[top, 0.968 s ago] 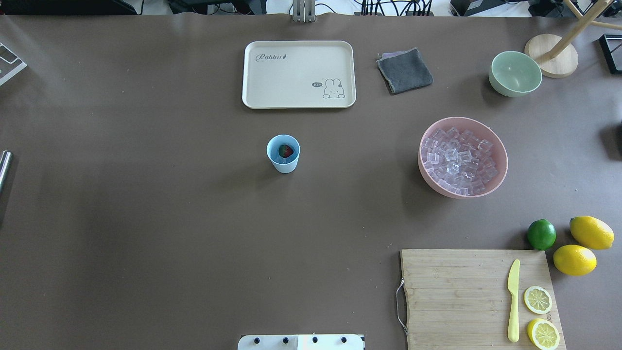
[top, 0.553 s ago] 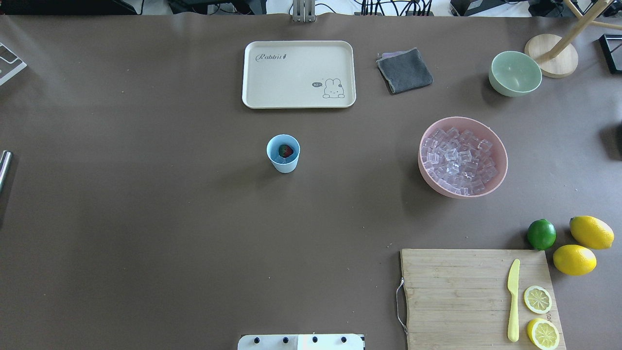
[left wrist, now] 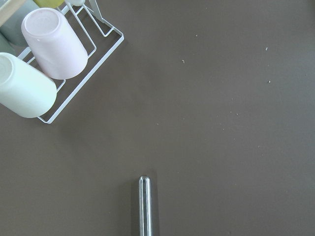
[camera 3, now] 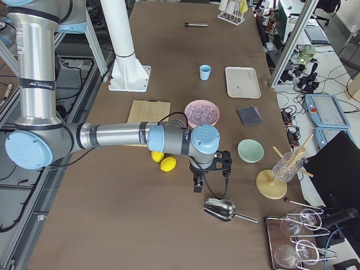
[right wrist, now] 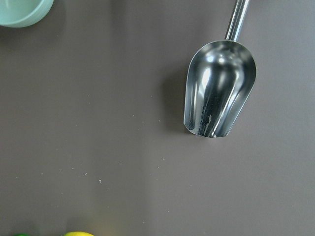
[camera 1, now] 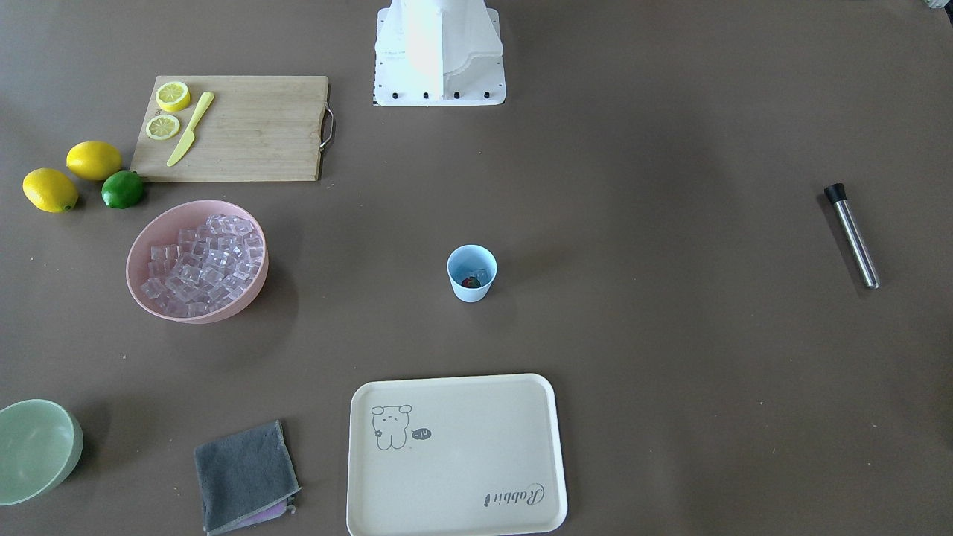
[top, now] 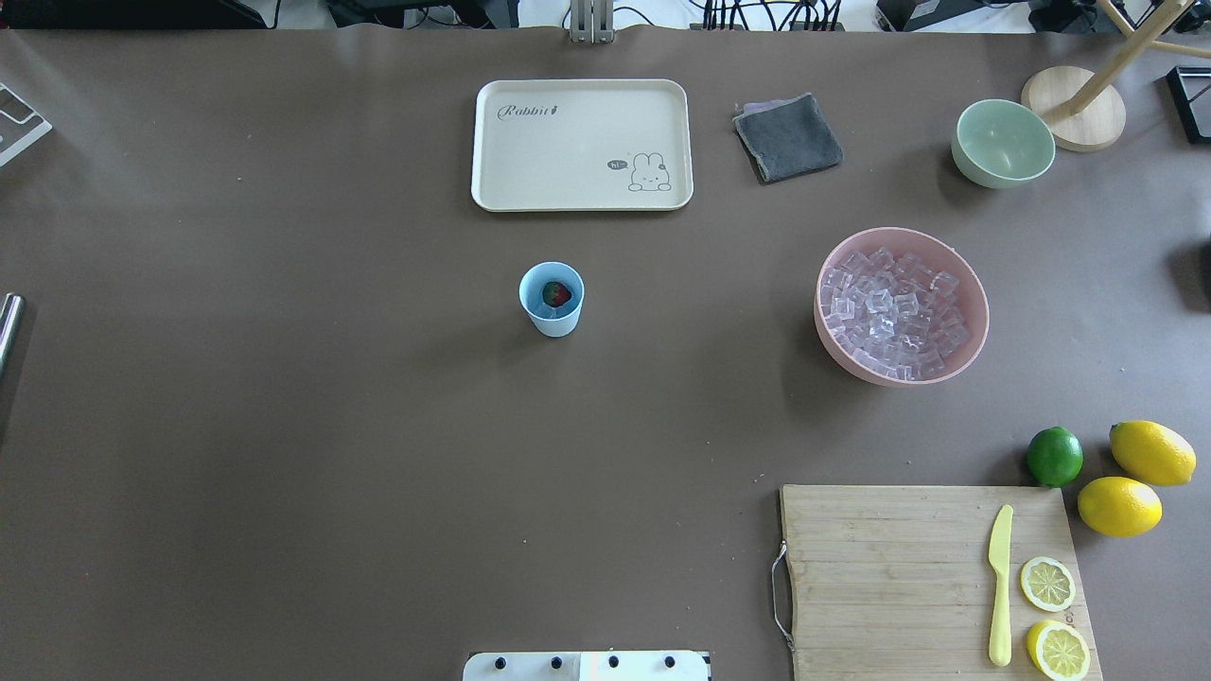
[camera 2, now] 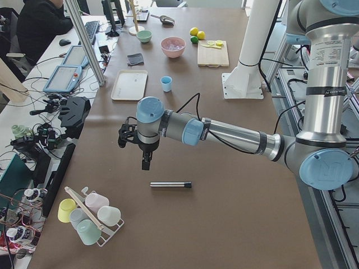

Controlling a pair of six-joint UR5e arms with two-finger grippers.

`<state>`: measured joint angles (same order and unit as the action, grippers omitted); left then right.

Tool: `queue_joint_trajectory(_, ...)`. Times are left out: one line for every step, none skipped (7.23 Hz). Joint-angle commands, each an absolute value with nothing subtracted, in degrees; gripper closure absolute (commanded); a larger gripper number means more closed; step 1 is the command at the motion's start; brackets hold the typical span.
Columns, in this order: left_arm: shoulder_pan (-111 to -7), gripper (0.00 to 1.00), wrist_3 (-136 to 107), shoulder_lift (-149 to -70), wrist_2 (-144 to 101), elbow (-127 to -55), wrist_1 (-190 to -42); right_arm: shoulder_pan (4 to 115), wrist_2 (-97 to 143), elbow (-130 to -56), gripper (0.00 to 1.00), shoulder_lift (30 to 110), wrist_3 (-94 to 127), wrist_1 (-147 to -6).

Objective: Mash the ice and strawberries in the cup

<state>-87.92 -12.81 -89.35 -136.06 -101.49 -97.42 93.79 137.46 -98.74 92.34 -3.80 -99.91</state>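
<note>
The light-blue cup (top: 552, 298) stands upright mid-table, also in the front view (camera 1: 471, 273). The red strawberry (top: 559, 294) lies inside it. The ice (top: 894, 312) fills the pink bowl (top: 979, 322) to the cup's right. My left gripper (camera 2: 145, 162) hangs over the table's far left end, high above a steel rod with a black tip (camera 2: 170, 184), which also shows in the left wrist view (left wrist: 145, 204). My right gripper (camera 3: 198, 183) hangs near a steel scoop (right wrist: 220, 88). Neither gripper's fingers show clearly; I cannot tell whether they are open or shut.
A cream tray (top: 582, 144) and a grey cloth (top: 787, 137) lie behind the cup. A pale green bowl (top: 1003, 142) stands far right. A cutting board (top: 889, 577) carries a yellow knife and lemon halves, beside two lemons and a lime (top: 1054, 455). A cup rack (left wrist: 44, 59) stands near the rod.
</note>
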Motion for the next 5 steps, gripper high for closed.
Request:
queue_joint_trajectory(-88.9,0.02,-12.1,-88.5,-136.1,-98.4,-104.5,93.8,137.3,-98.6,0.00,92.1,-3.8,-99.8)
queue_joint_trajectory(-90.6,0.02,-12.2,-88.3,-136.0,-97.6,-104.0,93.8,137.2,-98.4,0.00,91.9,-3.8,-99.9)
queue_joint_trajectory(-92.4,0.02,-12.2,-88.4,-136.2,-97.0,-103.5,93.9,136.8,-98.8,0.00,91.9,-3.8,-100.1)
queue_joint_trajectory(-92.6,0.01,-12.2,-88.3,-136.1,-97.4,-103.7,93.8,136.6,-98.4,0.00,91.8,-3.8,-99.9)
queue_joint_trajectory(-92.6,0.01,-12.2,-88.4,-136.1,-97.2,-103.6,93.8,136.7,-98.4,0.00,91.7,-3.9,-99.9)
